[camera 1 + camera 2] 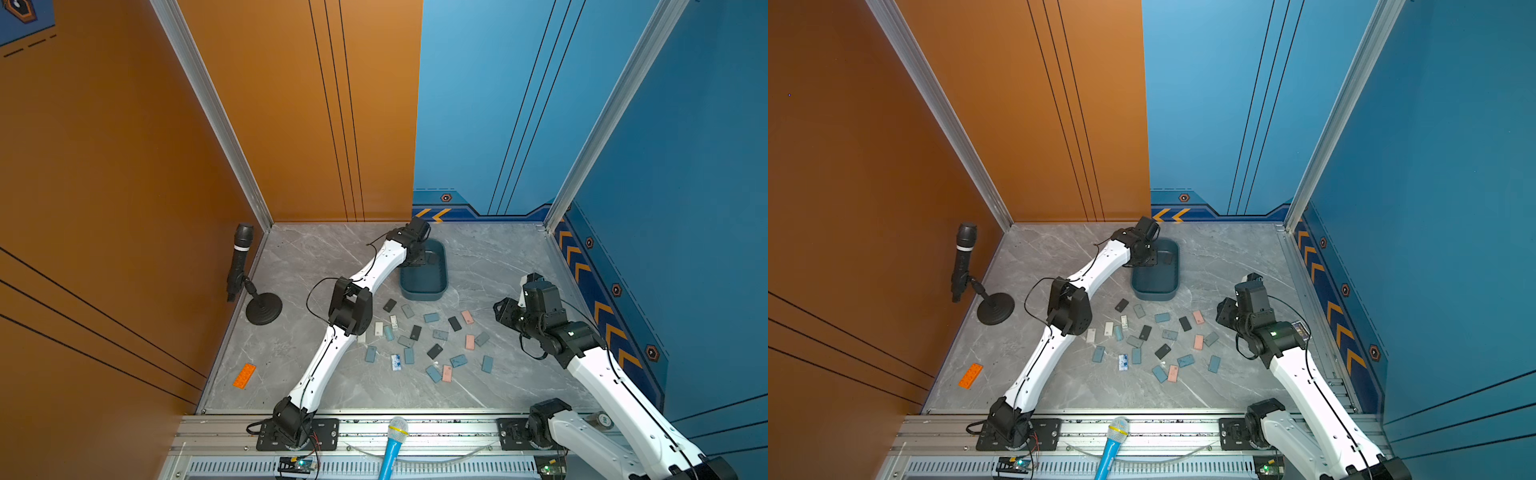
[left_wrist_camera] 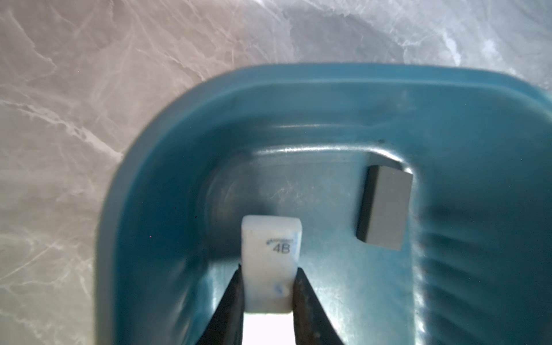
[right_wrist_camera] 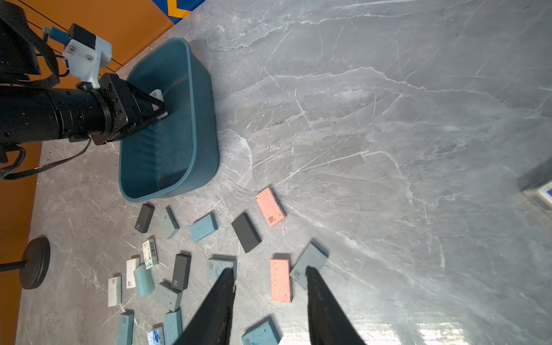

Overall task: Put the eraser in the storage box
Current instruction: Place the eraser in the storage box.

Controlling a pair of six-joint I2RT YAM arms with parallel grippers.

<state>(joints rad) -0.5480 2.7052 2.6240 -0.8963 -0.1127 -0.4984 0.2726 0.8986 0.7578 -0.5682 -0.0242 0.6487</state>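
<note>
The storage box [image 1: 420, 296] [image 1: 1154, 294] is a dark teal tub at the back middle of the marble table. My left gripper [image 2: 268, 267] [image 1: 417, 259] reaches down into it, shut on a white eraser [image 2: 270, 257] marked 4B; a finger presses each side. The eraser [image 3: 156, 95] hangs just above the box floor. A dark grey eraser [image 2: 385, 206] [image 1: 433, 259] lies inside the box [image 2: 179, 119] near a corner. My right gripper [image 3: 268, 268] [image 1: 500, 309] stands open above the table, nothing between its fingers, over a pink eraser [image 3: 280, 280].
Several loose erasers [image 1: 432, 340] in blue, grey, black, pink and white lie in front of the box [image 3: 203, 149]. A black microphone stand [image 1: 264, 307] is at the left wall, an orange brick [image 1: 244, 375] at front left, a blue microphone [image 1: 392, 444] on the front rail.
</note>
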